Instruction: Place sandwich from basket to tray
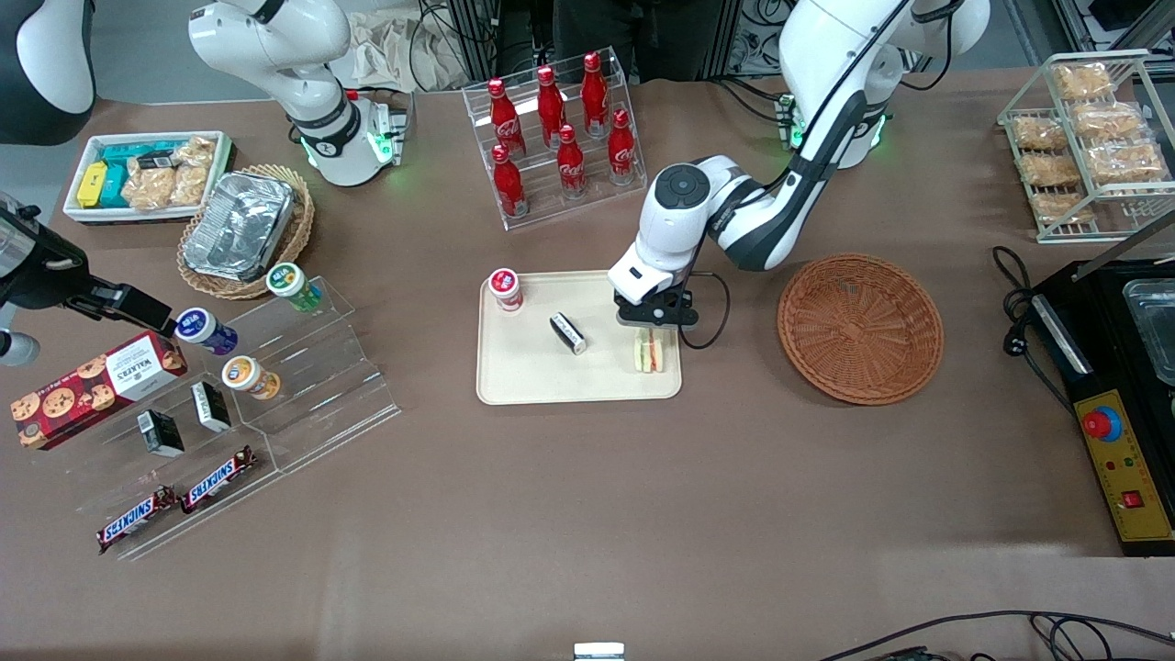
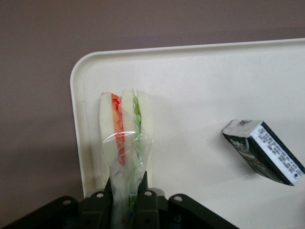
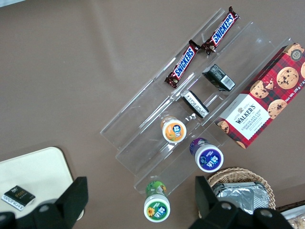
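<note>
My fingers [image 2: 126, 191], closed on the sandwich [image 1: 650, 352], hang low over the tray [image 1: 532, 386] at its edge nearest the basket [image 1: 860, 328]. The sandwich stands on edge on the tray, its wrap [image 2: 125, 157] pinched between my fingers. A small box [image 1: 567, 332] lies on the tray beside the sandwich, toward the parked arm's end, apart from it. A cup [image 1: 505, 289] stands in the tray corner farther from the front camera than the box. The basket sits on the table [image 1: 587, 514] just beside the tray, toward the working arm's end. A bottle rack [image 1: 560, 138] stands farther from the camera than the tray.
</note>
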